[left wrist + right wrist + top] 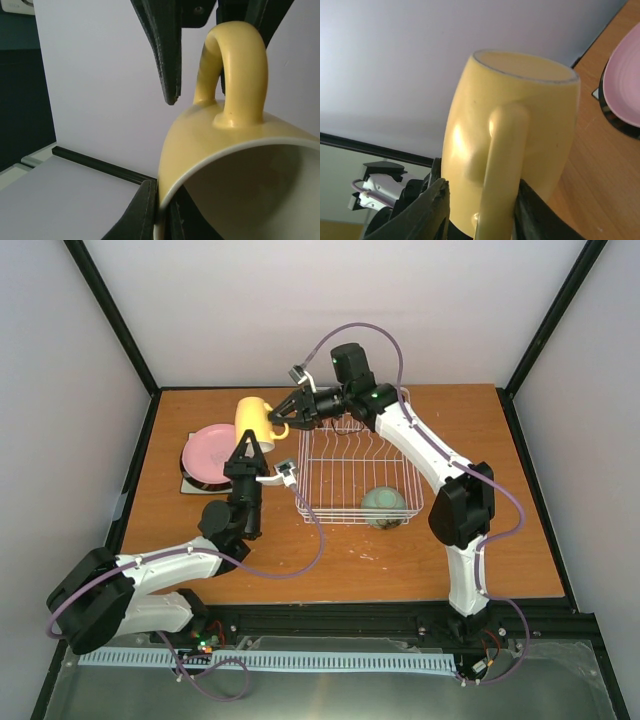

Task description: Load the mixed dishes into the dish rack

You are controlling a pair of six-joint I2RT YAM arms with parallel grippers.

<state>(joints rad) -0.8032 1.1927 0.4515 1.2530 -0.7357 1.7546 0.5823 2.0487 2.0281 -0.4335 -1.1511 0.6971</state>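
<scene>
The yellow mug (252, 420) hangs in the air left of the dish rack (300, 490), its handle (235, 65) towards the right arm. My left gripper (245, 443) is shut on the mug's rim (162, 192), one finger inside and one outside. My right gripper (281, 418) straddles the handle (505, 165) with its jaws open. One finger (432, 200) stands off to the side and the other sits close behind the handle. A pale green bowl (385, 506) lies in the rack's near right corner. The pink plate (212, 452) rests on a dark plate (197, 480) at the left.
The rack's upright tines (350, 430) run along its far side, just right of the mug. The plate stack (625, 85) lies directly below and left of the mug. Black frame posts and pale walls enclose the wooden table (330, 560).
</scene>
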